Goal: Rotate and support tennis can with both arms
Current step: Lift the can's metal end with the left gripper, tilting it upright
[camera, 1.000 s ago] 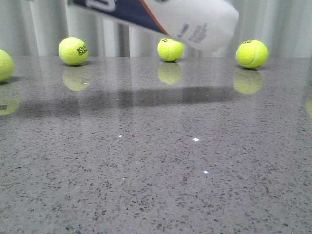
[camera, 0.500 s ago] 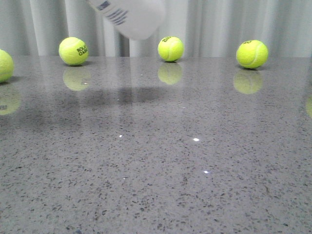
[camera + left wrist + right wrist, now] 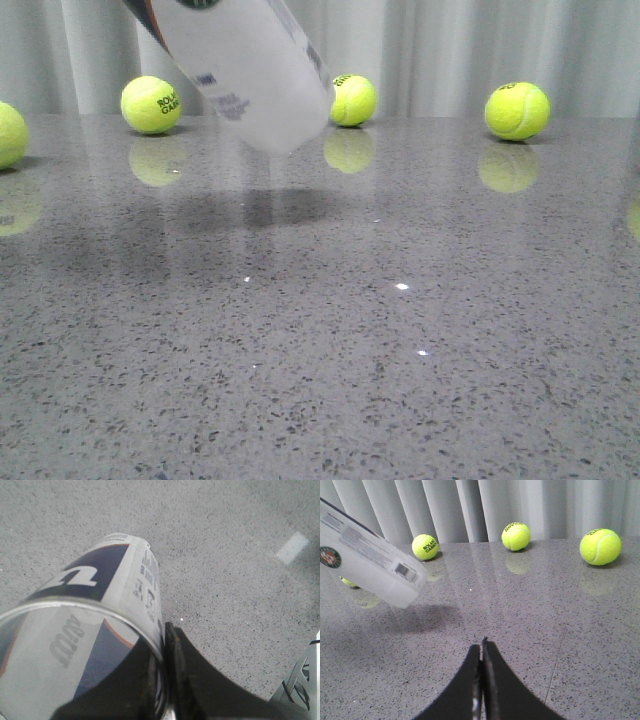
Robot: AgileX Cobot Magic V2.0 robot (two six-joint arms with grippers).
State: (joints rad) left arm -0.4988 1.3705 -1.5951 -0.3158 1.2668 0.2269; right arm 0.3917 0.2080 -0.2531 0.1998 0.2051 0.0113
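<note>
Above the speckled grey stone tabletop [image 3: 400,330], toward eleven o'clock, the white-and-navy cylindrical tennis can [image 3: 245,75] hangs tilted, pinched by the left gripper [image 3: 167,680]; rotation looks underway. The right gripper [image 3: 481,680], jaws pressed together, gives no support yet.

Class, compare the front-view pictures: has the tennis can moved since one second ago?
Yes. The tennis can swung left and down; its lower end now hangs left of the middle ball.
</note>
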